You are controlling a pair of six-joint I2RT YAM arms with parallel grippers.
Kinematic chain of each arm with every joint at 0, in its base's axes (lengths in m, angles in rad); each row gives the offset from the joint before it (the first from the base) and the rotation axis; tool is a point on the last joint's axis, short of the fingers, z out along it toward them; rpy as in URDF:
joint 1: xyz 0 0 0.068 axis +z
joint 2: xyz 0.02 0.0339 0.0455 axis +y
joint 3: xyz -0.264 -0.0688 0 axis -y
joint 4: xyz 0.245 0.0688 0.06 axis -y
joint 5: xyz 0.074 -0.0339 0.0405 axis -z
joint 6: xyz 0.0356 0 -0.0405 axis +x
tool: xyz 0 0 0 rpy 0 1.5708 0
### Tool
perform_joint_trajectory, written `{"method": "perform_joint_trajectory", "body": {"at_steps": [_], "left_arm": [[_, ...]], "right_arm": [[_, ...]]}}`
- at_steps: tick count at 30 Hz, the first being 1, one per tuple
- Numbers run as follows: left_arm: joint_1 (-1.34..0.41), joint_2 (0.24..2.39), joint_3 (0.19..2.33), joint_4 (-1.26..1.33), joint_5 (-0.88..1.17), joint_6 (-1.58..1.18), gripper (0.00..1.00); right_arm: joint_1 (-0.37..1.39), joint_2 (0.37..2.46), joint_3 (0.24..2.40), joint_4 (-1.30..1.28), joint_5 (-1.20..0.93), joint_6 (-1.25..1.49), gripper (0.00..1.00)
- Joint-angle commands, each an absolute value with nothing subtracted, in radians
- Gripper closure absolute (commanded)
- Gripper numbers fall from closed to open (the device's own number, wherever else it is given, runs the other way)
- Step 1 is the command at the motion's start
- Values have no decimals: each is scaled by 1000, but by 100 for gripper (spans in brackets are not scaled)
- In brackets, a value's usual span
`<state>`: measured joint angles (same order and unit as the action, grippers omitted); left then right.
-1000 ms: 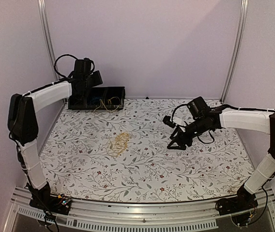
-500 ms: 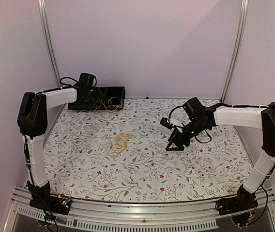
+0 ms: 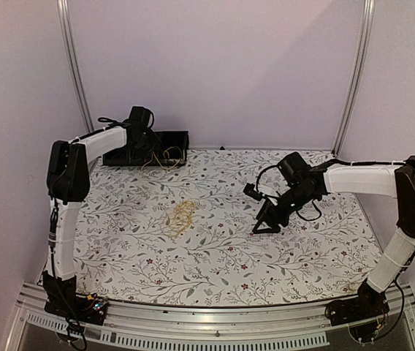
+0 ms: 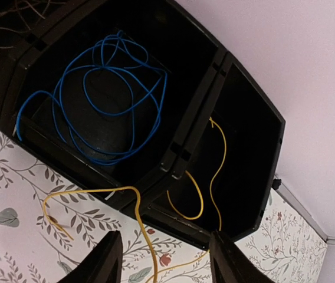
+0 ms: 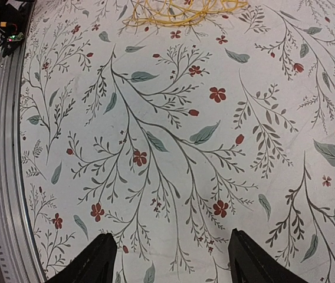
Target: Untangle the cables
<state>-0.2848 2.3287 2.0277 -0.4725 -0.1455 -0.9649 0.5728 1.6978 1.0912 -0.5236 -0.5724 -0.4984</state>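
Dropped the left gripper [image 4: 164, 262] within the last second, from high over the black tray [image 3: 174, 137] to low above it. Lowered the right gripper [image 5: 170, 262] a little.

Found the cables in three places:
- blue cable [image 4: 105, 100] looped loosely inside one tray compartment;
- yellow cable [image 4: 138, 206] lying partly in the neighbouring compartment and spilling over the tray's front wall onto the floral table [image 5: 155, 147];
- yellow tangle [image 3: 183, 215] out at the table's centre, well apart from the tray.

Made out no black wire with any certainty.

Kept the left fingers apart, clamped on nothing, with the spilled yellow strand running on the table beneath the gap. Held the right fingers spread wide as well, empty, aimed at bare tabletop near the tangle but short of it.

Judged the job partway done: blue set off alone, one yellow half in and half out, the central tangle not yet pulled apart.
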Motion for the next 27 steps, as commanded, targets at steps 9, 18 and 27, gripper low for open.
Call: {"method": "perform_joint_trajectory", "body": {"at_steps": [9, 18, 27], "left_arm": [[-273, 2367, 2052, -553, -81, -1023, 92], [-304, 2304, 2084, -471, -50, -967, 100], [-316, 2422, 2276, -359, 61, -947, 100]], "right_arm": [[567, 1668, 1084, -513, -572, -509, 30], [567, 1683, 1089, -509, -578, -507, 30], [566, 1687, 1075, -514, -580, -506, 30]]}}
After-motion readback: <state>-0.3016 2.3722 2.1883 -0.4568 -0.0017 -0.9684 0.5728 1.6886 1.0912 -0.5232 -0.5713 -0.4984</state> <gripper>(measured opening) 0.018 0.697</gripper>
